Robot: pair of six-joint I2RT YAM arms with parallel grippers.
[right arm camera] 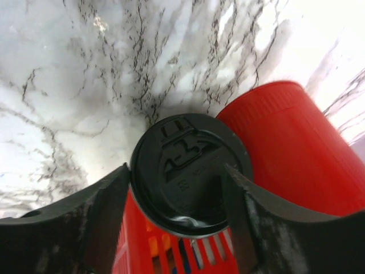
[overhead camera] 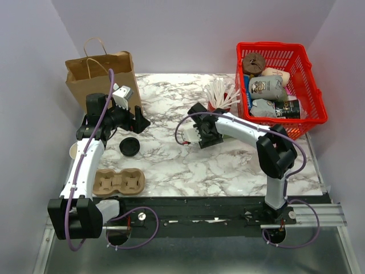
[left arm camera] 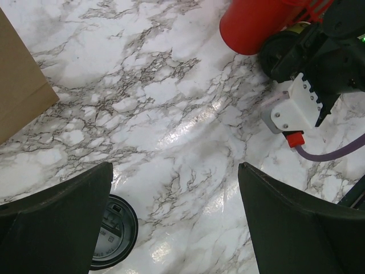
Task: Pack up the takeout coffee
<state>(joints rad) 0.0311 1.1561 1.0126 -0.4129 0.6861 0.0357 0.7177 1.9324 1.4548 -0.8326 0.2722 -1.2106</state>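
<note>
Marble table, with the takeout coffee lying on its side just beside the red cup. The right gripper brackets its black lid; whether it pinches, I cannot tell. The left gripper hangs spread wide, holding nothing.

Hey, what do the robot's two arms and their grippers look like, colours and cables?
Both the left arm and right arm have white links between bulky black joints, with a purple cable looping along each. The left gripper and right gripper have broad, matte black, wedge-shaped fingers. The right wrist carries a white ribbed block with a red plug.
</note>
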